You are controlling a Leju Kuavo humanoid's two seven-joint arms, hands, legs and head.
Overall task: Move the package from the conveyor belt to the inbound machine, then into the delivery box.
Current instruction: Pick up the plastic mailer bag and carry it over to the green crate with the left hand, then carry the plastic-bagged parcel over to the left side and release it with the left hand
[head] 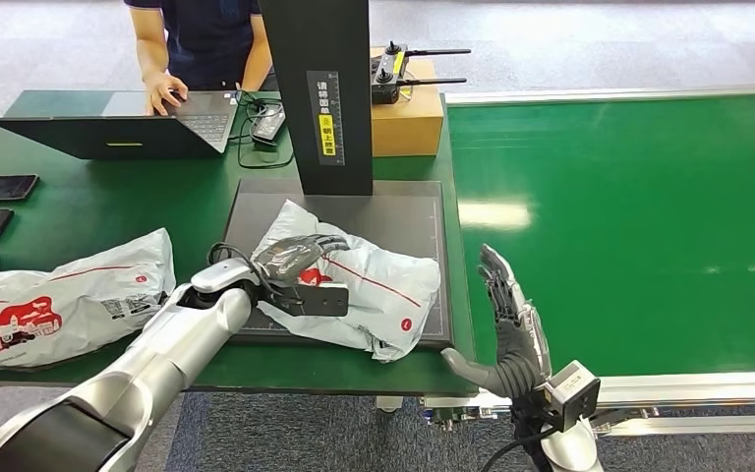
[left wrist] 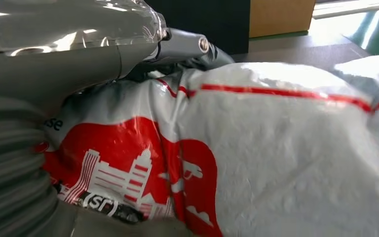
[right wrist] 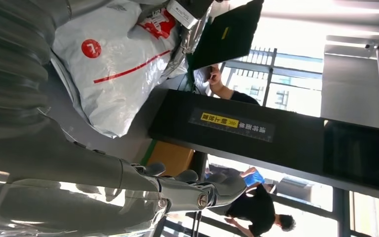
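Observation:
A white plastic mailer package (head: 383,280) with red print lies on the dark plate of the inbound machine (head: 413,211). My left hand (head: 295,261) lies over its near-left end. In the left wrist view the fingers (left wrist: 187,47) curl over the top of the package (left wrist: 276,148) and the thumb sits under it, so the hand grips it. My right hand (head: 511,324) stands upright and open at the near edge of the green conveyor belt (head: 639,216), holding nothing. The right wrist view shows that hand (right wrist: 79,168) spread, with the package (right wrist: 113,64) beyond it.
The machine's black column (head: 319,88) rises behind the package. A second white mailer (head: 69,300) lies on the green table at the left. A person (head: 202,39) types on a laptop (head: 128,133) at the back. A cardboard box (head: 408,118) stands beside the column.

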